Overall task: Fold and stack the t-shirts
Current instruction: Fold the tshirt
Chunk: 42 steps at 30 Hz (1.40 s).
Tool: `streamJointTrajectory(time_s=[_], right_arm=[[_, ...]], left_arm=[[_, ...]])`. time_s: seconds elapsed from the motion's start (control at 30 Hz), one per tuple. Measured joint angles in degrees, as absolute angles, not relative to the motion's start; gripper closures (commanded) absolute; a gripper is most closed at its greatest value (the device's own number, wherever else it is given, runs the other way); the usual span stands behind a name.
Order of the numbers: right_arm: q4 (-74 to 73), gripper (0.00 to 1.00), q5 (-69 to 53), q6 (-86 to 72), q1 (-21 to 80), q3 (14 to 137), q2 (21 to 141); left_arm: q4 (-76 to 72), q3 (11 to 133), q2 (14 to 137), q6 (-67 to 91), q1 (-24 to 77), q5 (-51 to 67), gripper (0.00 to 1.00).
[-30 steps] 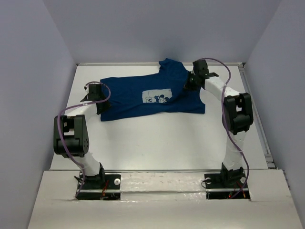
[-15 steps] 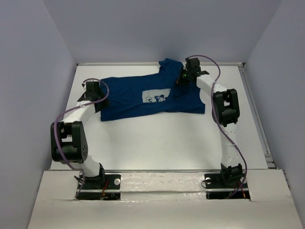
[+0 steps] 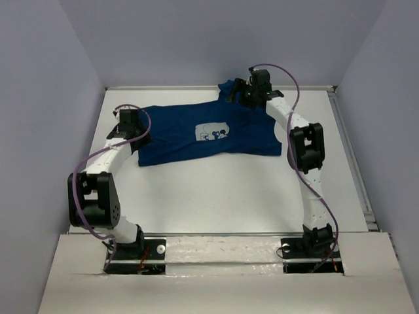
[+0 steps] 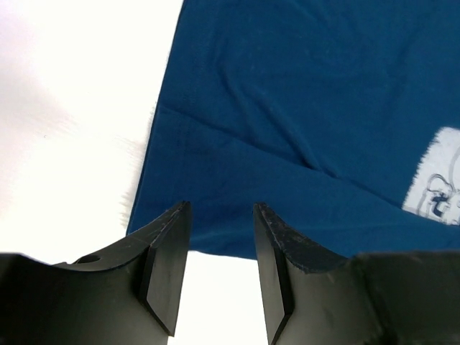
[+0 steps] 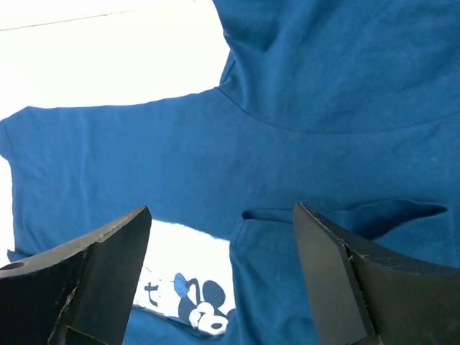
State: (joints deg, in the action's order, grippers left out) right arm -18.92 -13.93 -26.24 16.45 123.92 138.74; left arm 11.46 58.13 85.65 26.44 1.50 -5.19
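- Nearest us, at the bottom of the top view, both arm bases sit on the near edge of the white table [image 3: 216, 196].
- A little further in, at the left middle of that view, our left gripper [image 3: 129, 125] hangs over the shirt's left edge. In its wrist view the fingers [image 4: 169, 259] stand a narrow gap apart with nothing between them, so it is released. The cloth's corner lies just beyond the tips.
- The navy Mickey Mouse t-shirt [image 3: 209, 131] lies spread flat on the table across the upper centre of the frame. Its pale print [image 3: 215, 133] faces up near the middle, and one sleeve pokes toward the far edge.
- Farthest away, at the top of the frame, our right gripper [image 3: 246, 95] hovers over the sleeve and shoulder area. Its fingers [image 5: 100, 277] are wide apart and empty, and a loose fold of cloth lies below them.
- We judge the shirt to be light and limp: it will drape, wrinkle and probably drag along the smooth tabletop rather than lift as one piece.
- We would pinch it at the edges, at a hem corner on the left and the shoulder seam or sleeve on the right, taking both layers so that neither peels away.
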Motion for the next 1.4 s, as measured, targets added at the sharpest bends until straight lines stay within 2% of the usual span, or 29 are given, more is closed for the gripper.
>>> streamJointTrajectory(time_s=[0.1, 0.2, 0.37, 0.5, 0.63, 0.97, 1.03, 1.13, 1.4], right_arm=[[-18.5, 0.31, -13.0, -25.3, 16.5, 119.4, 136.2], [-17.2, 0.52, -12.4, -24.9, 16.5, 106.3, 128.2], [-13.9, 0.50, -13.1, -25.5, 16.5, 84.6, 111.5], [-11.4, 0.46, -15.0, -25.9, 16.5, 73.8, 103.2], [-11.0, 0.46, -16.4, -25.9, 16.5, 68.1, 99.8], [-11.6, 0.46, -19.4, -25.3, 16.6, 63.3, 96.1], [-11.6, 0.46, -19.4, -25.3, 16.6, 63.2, 95.8], [-11.6, 0.46, -19.3, -25.2, 16.6, 63.1, 95.8], [-12.1, 0.46, -18.9, -25.2, 16.6, 63.1, 95.8]], left_arm=[[11.6, 59.9, 89.7, 26.7, 1.5, -6.2, 0.63], [11.6, 62.1, 94.4, 27.7, 1.4, -7.0, 0.65], [11.0, 62.8, 97.8, 29.3, 0.9, -7.7, 0.64], [10.6, 63.1, 99.2, 30.3, 0.1, -9.0, 0.61], [9.4, 63.0, 99.4, 30.8, -0.8, -9.6, 0.61], [6.4, 63.0, 104.4, 31.8, -1.2, -9.6, 0.69], [6.4, 63.4, 104.5, 31.8, -1.2, -9.7, 0.81], [6.4, 63.5, 104.5, 31.8, -1.2, -10.0, 0.91], [7.3, 63.7, 104.5, 31.8, -1.2, -10.8, 0.91]])
